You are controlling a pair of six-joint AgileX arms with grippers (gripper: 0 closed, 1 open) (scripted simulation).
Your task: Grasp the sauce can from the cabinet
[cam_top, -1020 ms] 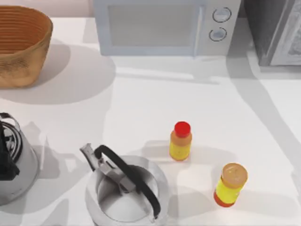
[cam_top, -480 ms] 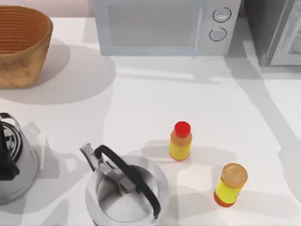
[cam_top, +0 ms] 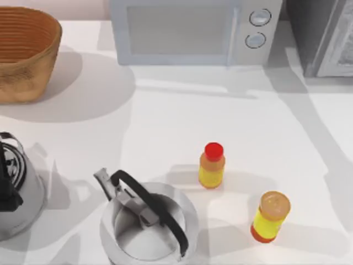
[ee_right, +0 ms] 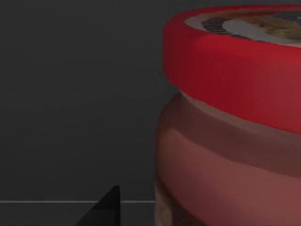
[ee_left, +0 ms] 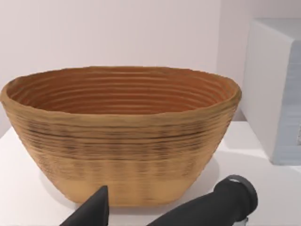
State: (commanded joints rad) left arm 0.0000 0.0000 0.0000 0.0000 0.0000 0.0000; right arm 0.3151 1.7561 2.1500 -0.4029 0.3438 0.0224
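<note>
The sauce can (ee_right: 225, 117) fills the right wrist view at very close range. It has a red top with a dark-and-white mark and a reddish-brown side, and it stands against the dark inside of the cabinet (cam_top: 322, 36), which is at the table's far right corner. A dark part of my right gripper (ee_right: 107, 209) shows beside the can, not touching it. My left gripper (ee_left: 94, 211) is parked low at the table's left, facing the basket.
A woven basket (cam_top: 25, 52) stands at the far left and a microwave (cam_top: 193, 30) at the back. Near the front are two steel kettles (cam_top: 149, 226) (cam_top: 16, 199), a red-capped yellow bottle (cam_top: 212, 165) and an orange-capped yellow bottle (cam_top: 270, 216).
The long shadow on the table's right side has shifted a little to the right. The bottles, kettles and basket have not moved.
</note>
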